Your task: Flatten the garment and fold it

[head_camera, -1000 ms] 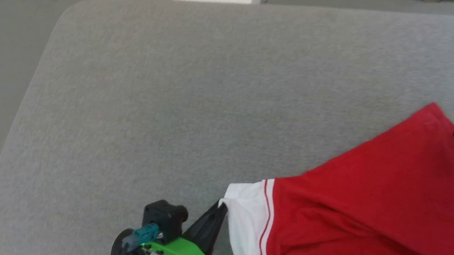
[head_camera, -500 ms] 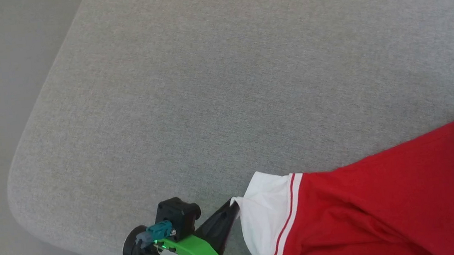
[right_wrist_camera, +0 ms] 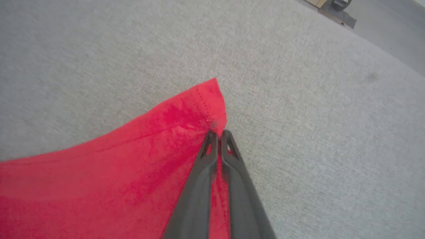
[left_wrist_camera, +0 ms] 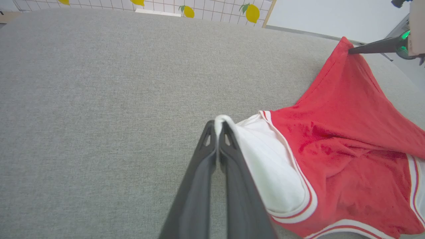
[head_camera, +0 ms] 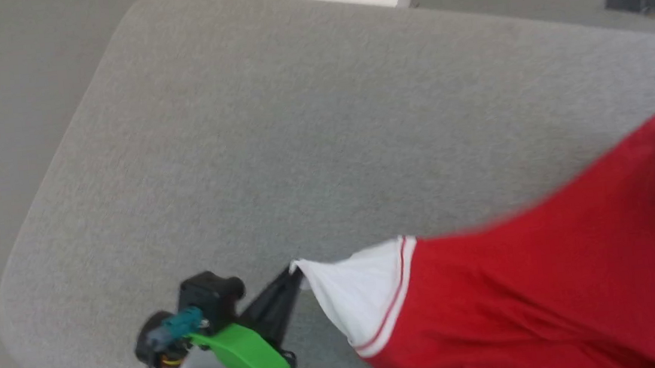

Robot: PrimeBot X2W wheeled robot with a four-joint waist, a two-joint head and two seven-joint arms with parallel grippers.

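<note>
Soft, even light is falling on the grey bench (head_camera: 297, 121), so the shadows are staying pale. The head view is smearing from motion, and the far edge of the garment (head_camera: 554, 294) is looking blurred there. The left wrist view is looking sharp, though the wide lens is bending the bench's far edge. A faint shadow is lying under the white sleeve (left_wrist_camera: 272, 172). In the right wrist view the near part of the right pincer (right_wrist_camera: 215, 133) is looking out of focus.
</note>
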